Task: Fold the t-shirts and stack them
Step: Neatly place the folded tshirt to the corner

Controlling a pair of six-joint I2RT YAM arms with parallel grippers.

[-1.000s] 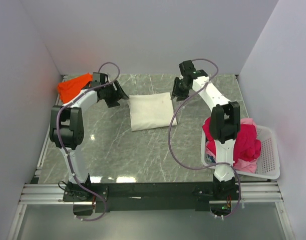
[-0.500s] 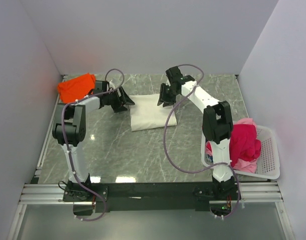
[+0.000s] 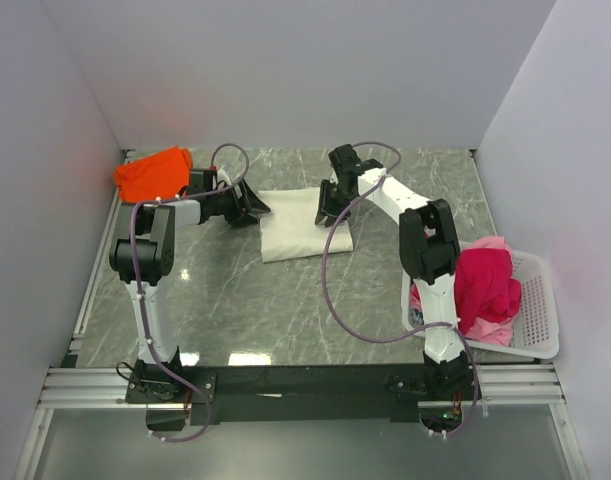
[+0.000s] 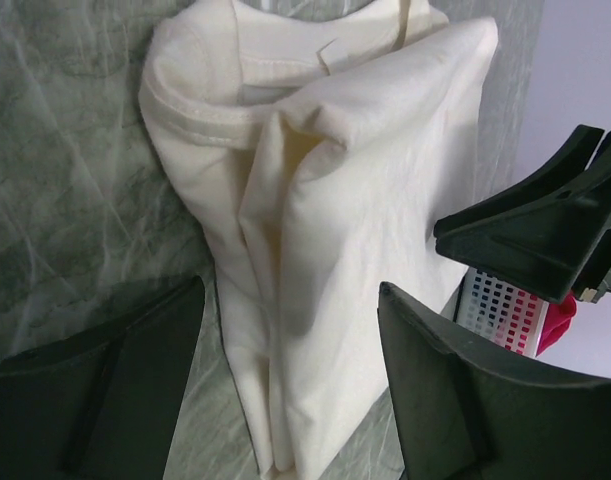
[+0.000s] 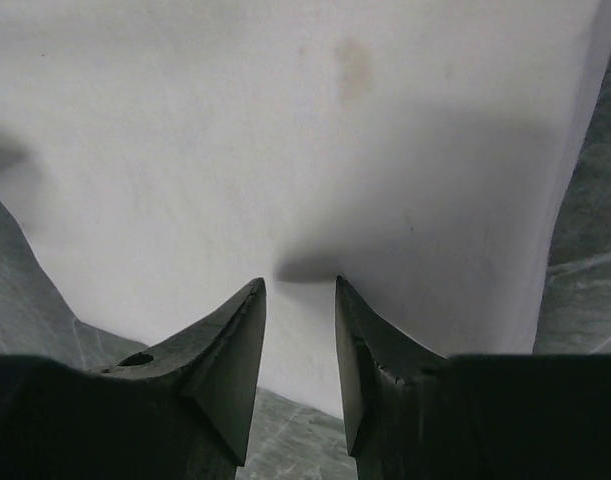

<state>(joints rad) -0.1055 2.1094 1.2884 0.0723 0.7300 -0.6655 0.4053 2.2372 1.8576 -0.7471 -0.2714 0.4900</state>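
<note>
**Both grippers at the cream shirt**

Both arms had swung inward over the last second. The left gripper [image 3: 250, 205] had left the orange shirt's [image 3: 153, 173] side and reached the left edge of the cream shirt [image 3: 297, 232]. The right gripper [image 3: 330, 210] had come from the back right down onto that shirt's right end. The right arm's elbow had also drawn clear of the basket [image 3: 537, 300], so more of the red shirt [image 3: 485, 285] showed. The cream shirt itself lay where it had been.

It sat folded into a rough rectangle on the table [image 3: 285, 300], back of centre, between the two grippers. In the left wrist view its collar end pointed away and a folded edge ran toward the camera. The left gripper [image 4: 285, 400] was spread wide there, one finger on each side of that near end, not clamped on it.

In the right wrist view the right gripper [image 5: 300, 340] stood nearly closed, with only a narrow gap. Its tips were down on the cloth, and a small shadowed pucker sat just ahead of them. Whether cloth was actually pinched could not be told.

The orange shirt lay folded flat in the back left corner, just beside the left arm. The red shirt was heaped in the basket at the right edge, with the pink shirt [image 3: 497, 336] showing beneath it.
</note>
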